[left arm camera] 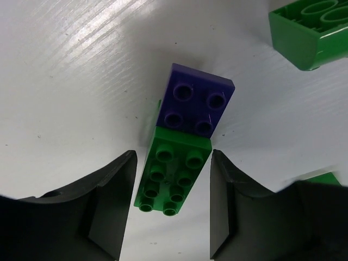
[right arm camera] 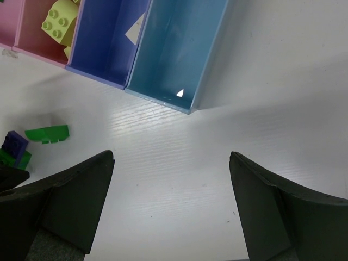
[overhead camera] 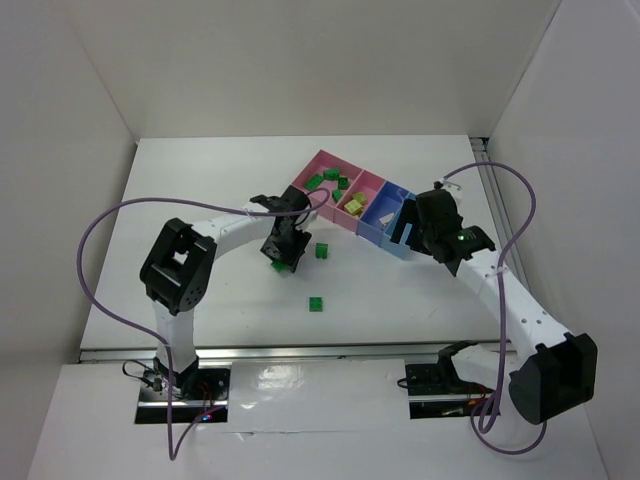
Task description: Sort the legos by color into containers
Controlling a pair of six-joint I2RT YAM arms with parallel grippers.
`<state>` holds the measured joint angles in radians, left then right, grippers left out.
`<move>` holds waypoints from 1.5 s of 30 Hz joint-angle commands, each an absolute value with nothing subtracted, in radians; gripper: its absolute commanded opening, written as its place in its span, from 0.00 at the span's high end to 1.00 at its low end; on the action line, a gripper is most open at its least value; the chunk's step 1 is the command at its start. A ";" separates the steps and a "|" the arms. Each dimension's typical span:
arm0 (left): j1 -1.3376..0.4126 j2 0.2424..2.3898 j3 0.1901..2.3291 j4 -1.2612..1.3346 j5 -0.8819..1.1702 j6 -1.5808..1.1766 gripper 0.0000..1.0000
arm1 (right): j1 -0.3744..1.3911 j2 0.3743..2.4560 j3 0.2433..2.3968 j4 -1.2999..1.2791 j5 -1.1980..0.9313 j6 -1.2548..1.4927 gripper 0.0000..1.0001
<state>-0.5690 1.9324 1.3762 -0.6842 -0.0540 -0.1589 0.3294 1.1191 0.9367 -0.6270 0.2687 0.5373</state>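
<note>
In the left wrist view, my open left gripper (left arm camera: 173, 209) has a finger on each side of a long green lego (left arm camera: 173, 176) lying on the table. A dark purple lego (left arm camera: 196, 104) butts against its far end. In the top view, the left gripper (overhead camera: 284, 252) is low over the table, in front of the large pink tray (overhead camera: 312, 166). My right gripper (overhead camera: 425, 240) is open and empty by the light blue tray (overhead camera: 404, 240). The right wrist view shows that tray (right arm camera: 176, 49), the blue tray (right arm camera: 109, 43) and pale yellow legos (right arm camera: 58, 20) in the smaller pink tray.
Loose green legos lie on the table just right of the left gripper and nearer the front (overhead camera: 316, 303). The large pink tray holds several green legos (overhead camera: 330, 178). White walls enclose the table.
</note>
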 commanded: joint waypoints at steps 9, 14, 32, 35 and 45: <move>-0.572 1.905 1.402 -0.747 -0.020 -0.170 0.32 | 0.337 1.147 0.965 -0.557 0.252 0.520 0.06; -0.561 1.905 1.411 -0.770 -0.003 -0.170 0.43 | 0.337 1.157 0.974 -0.548 0.252 0.520 0.06; -0.561 1.859 1.420 -0.816 -0.003 -0.189 0.73 | 0.337 1.187 0.983 -0.538 0.233 0.511 0.06; -0.561 1.848 1.471 -0.840 0.011 -0.189 0.81 | 0.337 1.197 1.002 -0.538 0.209 0.511 0.06; -0.482 1.694 1.520 -0.813 0.630 -0.100 1.00 | 0.328 1.347 1.082 -0.303 -0.642 0.351 0.07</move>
<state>-0.5175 1.7611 1.5059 -0.8276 0.3584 -0.1432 0.3294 1.3525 1.0492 -0.4553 -0.2909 0.3954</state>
